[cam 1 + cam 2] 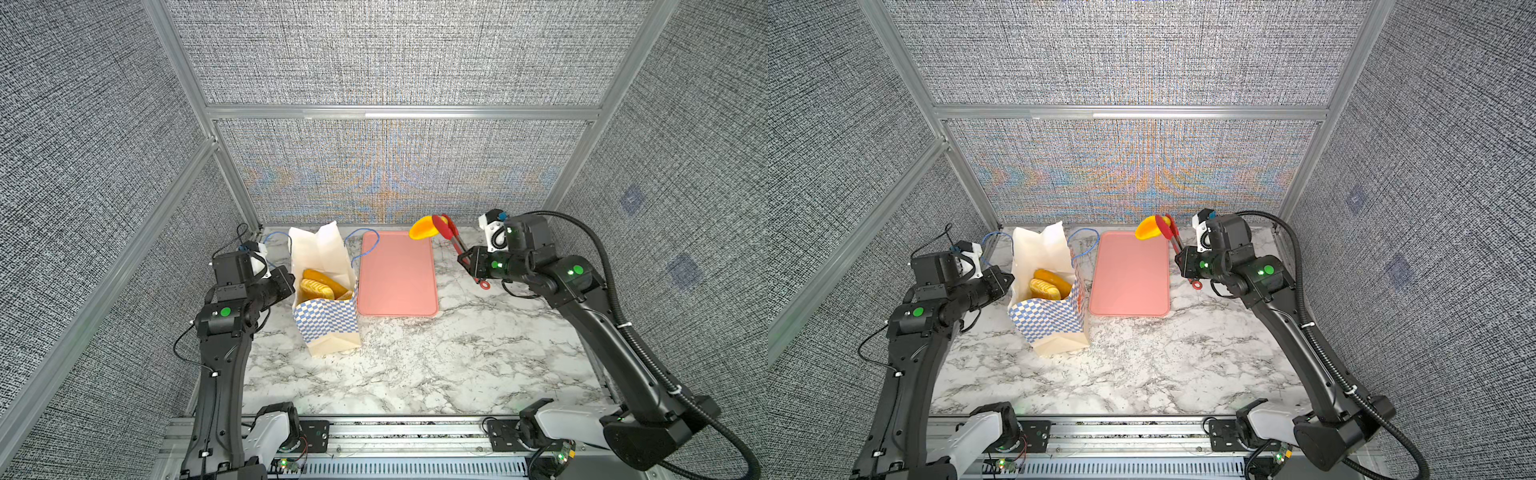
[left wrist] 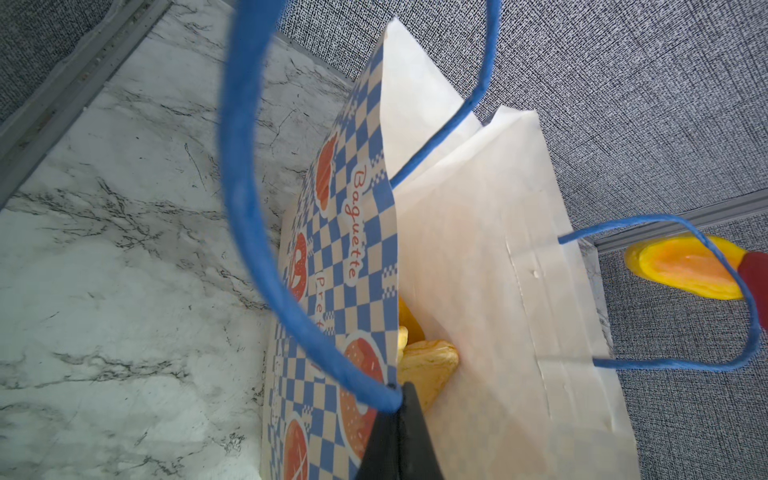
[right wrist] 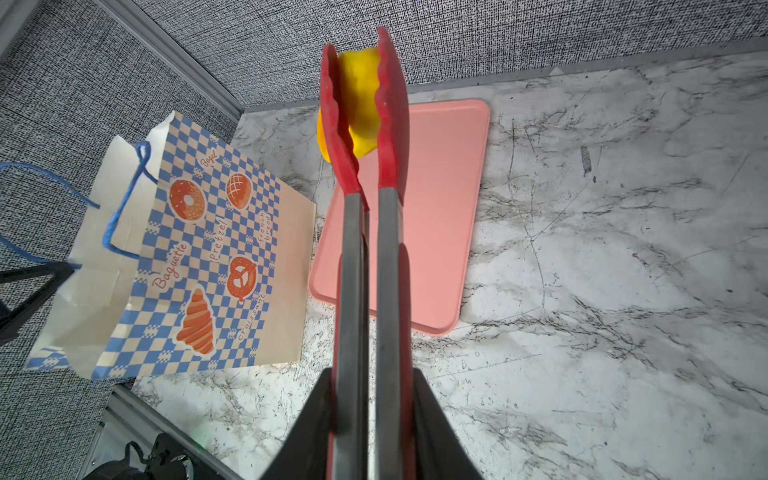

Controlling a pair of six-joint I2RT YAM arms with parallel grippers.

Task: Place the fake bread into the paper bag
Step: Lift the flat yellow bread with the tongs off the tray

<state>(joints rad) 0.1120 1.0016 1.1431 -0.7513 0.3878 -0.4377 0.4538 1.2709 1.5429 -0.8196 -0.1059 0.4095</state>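
Nearest the front rail, the bare marble desk [image 1: 415, 365] runs up to the pink tray [image 1: 397, 286], which lies flat toward the back wall.

Just beside the tray's left long edge stands the paper bag [image 1: 328, 328], upright with its mouth open. Its blue-and-white checker band faces forward, and its base sits slightly nearer than the tray's near edge.

On the side of the bag away from the tray, my left tool [image 2: 401, 415] is clenched on the bag's rim. It pinches the paper at the spot where a blue cord handle [image 2: 249, 208] meets the edge.

Fake bread shows inside the bag: a long loaf [image 1: 328, 279] lies against a striped roll [image 1: 316, 289], both well below the rim, and the edge of another piece peeks out beside them. The bag's other cord handle [image 1: 365, 245] loops out over the tray's far left corner.

To the right of the tray, level with its far half, my right tool [image 3: 368, 395] is grasping the red tongs [image 3: 388, 270]. It squeezes their two steel arms together, and the red hanging loop at the handle end sticks out behind the tool.

The tongs slant up and away toward the back wall. Their red tips pinch a yellow-orange piece [image 3: 360, 104] of fake bread from both sides. In both top views that piece hangs in the air at the tray's far right corner, clear of the tray and the desk, and well apart from the bag.
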